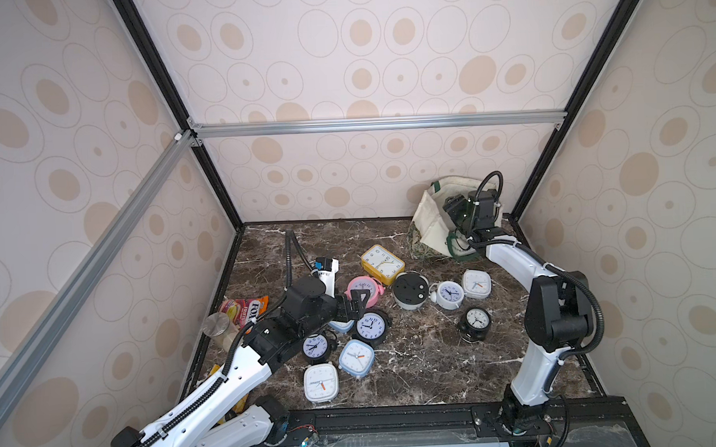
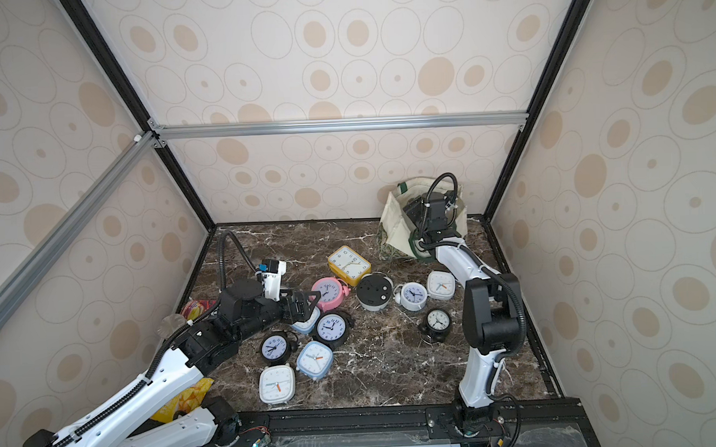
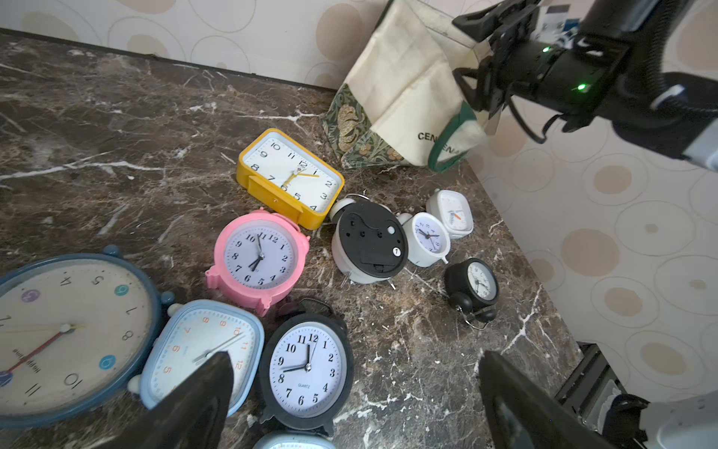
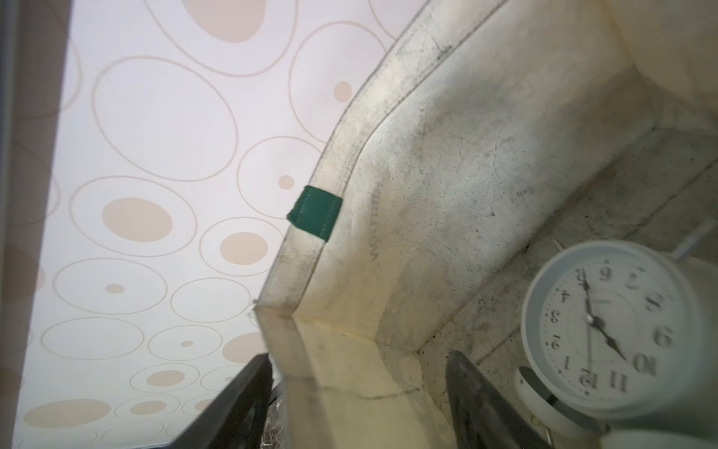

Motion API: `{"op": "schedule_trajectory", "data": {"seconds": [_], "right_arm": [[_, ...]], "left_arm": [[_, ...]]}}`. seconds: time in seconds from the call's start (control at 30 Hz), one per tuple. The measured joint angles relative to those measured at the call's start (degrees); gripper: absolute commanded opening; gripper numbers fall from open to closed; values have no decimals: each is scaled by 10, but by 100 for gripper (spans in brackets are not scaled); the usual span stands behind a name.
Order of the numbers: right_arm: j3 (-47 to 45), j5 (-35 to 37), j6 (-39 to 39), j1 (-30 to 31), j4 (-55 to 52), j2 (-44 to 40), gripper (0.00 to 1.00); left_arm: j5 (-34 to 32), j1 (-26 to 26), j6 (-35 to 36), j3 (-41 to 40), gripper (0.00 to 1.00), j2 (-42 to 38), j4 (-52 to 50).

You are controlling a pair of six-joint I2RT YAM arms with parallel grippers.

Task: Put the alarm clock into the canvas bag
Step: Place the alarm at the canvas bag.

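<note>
- R claw (image 4: 357, 365) spread, astride rim of off-white cloth canvas bag (image 4: 466, 155), green straps.
- Round white alarm clock (image 4: 606, 330) inside bag, ungripped.
- L claw (image 3: 355, 357) spread wide, far from bag.

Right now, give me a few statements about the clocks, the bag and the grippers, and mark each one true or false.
1. The yellow clock lies on the table near the canvas bag. True.
2. The left gripper is shut on the pink clock. False: the left gripper is open and holds nothing.
3. A white round clock sits inside the canvas bag. True.
4. The bag's strap handles are red. False: the strap handles are dark green.
</note>
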Motion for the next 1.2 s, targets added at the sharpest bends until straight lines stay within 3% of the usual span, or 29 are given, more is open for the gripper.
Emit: {"op": "schedule_trajectory", "data": {"seconds": [0.23,0.43,0.6,0.73,0.93,1.2], "right_arm": [[-69,-48,-54,1,19,-98,89],[-107,-72,-120,8,-1,-188,99],[-142,-75,-167,25,-31,-257,100],[-178,-73,-198,51,-57,-309,100],[-235,-82,-222,70,-89,-380,100],[-269,-125,-239,70,-126,-420,100]], "left_arm": [[-65,1,-20,45,98,-1,-109],[-97,1,-89,45,98,-35,-231],[-83,0,-171,-27,98,-95,-297],[-71,-29,-249,-103,98,-127,-346],[-50,-82,-338,-172,98,-130,-366],[-27,-132,-358,-204,98,-87,-316]]}}
